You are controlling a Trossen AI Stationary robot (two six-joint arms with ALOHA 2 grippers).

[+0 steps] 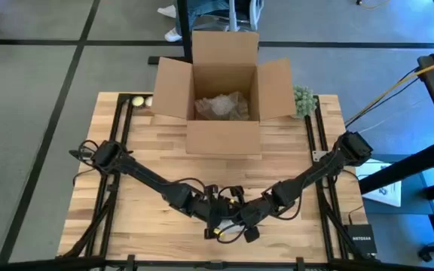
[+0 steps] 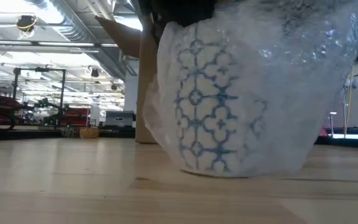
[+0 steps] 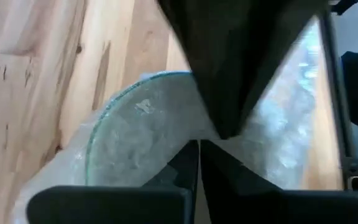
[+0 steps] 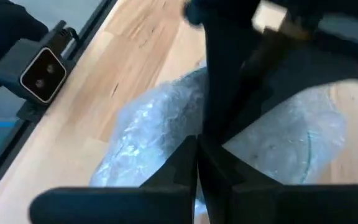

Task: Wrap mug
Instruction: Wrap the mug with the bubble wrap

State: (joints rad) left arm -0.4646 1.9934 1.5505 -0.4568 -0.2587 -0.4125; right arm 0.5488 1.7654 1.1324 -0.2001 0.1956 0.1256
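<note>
— Where is the mug right now?

— It is standing on the wooden table, close to the near edge and about midway across, with both arms crowding over it. From table height I am seeing its blue pattern through bubble wrap that is draped over it and bunched up above.

— So which step is going on?

— I am judging it as the wrapping itself, well along. The left gripper is pinching the plastic, its fingers pressed together on a fold right over the mug's rim. The right gripper is doing the same from the other side, its jaws closed on the wrap.

— What is the next move calling for?

— Probably pulling the loose wrap snug and tucking it under or around, without tipping the mug. The two grippers are working almost touching each other, so they are needing to move in step. Afterwards the open cardboard box at the far side looks like the likely place for it, though that is my guess.

— Any room to move?

— Not toward the near edge; the mug is sitting close to it. Plenty of bare wood is lying between the mug and the box, and out to either side.
</note>
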